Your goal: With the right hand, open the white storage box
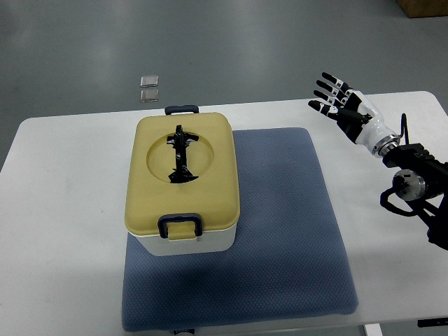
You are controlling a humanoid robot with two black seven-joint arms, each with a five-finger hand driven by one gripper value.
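Right arm (420, 189) cut off at right edge, blue mat's (280, 231) near-left corner just in view — brown object (425, 7) clipped top-right

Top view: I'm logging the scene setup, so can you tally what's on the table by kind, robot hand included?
Storage box with yellow lid: 1
Dark blue latches on the box: 2
Blue mat: 1
Right hand, fingers spread, holding nothing: 1
Total: 5

floor (231, 42): grey, glossy | table (63, 210): white | mat (287, 231): blue
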